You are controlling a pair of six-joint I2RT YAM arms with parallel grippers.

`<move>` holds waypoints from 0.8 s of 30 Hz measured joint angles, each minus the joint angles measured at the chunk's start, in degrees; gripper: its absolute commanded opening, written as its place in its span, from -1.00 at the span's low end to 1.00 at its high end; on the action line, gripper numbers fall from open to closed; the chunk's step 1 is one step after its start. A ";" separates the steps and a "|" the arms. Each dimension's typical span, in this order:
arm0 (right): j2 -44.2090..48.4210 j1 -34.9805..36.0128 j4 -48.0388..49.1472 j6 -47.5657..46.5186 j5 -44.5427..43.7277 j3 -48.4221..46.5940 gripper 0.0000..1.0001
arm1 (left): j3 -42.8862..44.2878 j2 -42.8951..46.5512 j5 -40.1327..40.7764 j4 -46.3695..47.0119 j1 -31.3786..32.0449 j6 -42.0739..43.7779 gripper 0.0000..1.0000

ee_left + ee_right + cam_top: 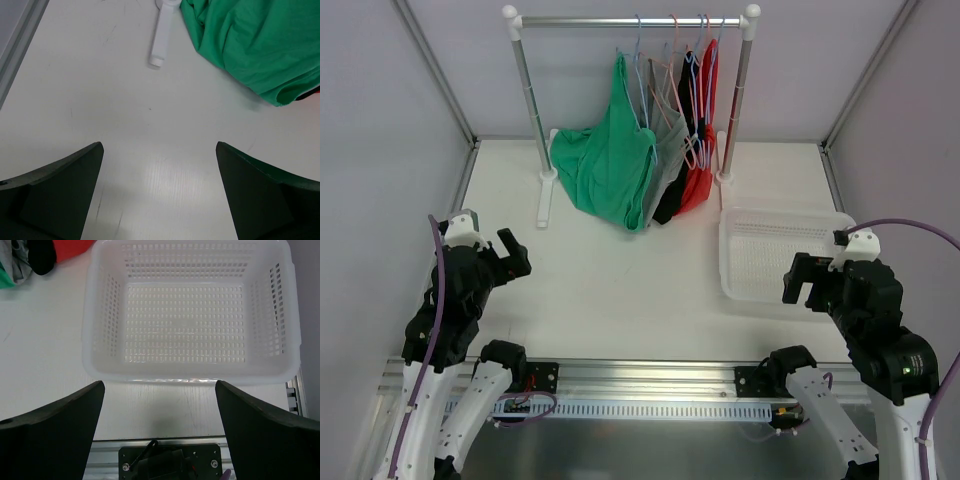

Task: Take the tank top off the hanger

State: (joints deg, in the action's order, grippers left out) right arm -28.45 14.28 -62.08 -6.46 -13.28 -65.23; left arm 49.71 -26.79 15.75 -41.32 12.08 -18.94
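Hanging at the far middle, the green tank top (pixel 608 165) sits well apart from both wide-open grippers.
Draped from its hanger (pixel 639 60) on the rack (pixel 526 85), the top is the leftmost garment, its hem touching the table (pixel 620 290). The left gripper (pixel 496 256), near left, stands spread and empty, with the top far and right of it. The right gripper (pixel 806 282), spread and empty too, hovers by the near rim of the white basket (pixel 760 292), with the top far and left.

Left claw (pixel 160 150) and right claw (pixel 160 387) agape
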 measured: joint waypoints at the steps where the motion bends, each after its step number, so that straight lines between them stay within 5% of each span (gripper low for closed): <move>1: 0.00 0.00 0.02 0.02 -0.02 0.02 0.99 | 0.00 -0.02 0.00 0.02 0.00 0.00 0.97; 15: 0.00 0.02 3.45 0.90 4.26 2.75 0.99 | 1.86 -4.37 0.55 -0.22 0.00 -1.64 0.97; 24: 0.87 0.00 6.27 1.77 10.60 5.46 0.99 | 14.36 -15.87 -10.14 0.00 -0.02 -6.51 0.97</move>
State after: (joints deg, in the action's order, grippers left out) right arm -27.57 14.28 -55.81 -4.69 -2.68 -59.77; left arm 64.07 -42.65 5.61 -41.32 12.05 -25.45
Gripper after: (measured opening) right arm 0.993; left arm 0.985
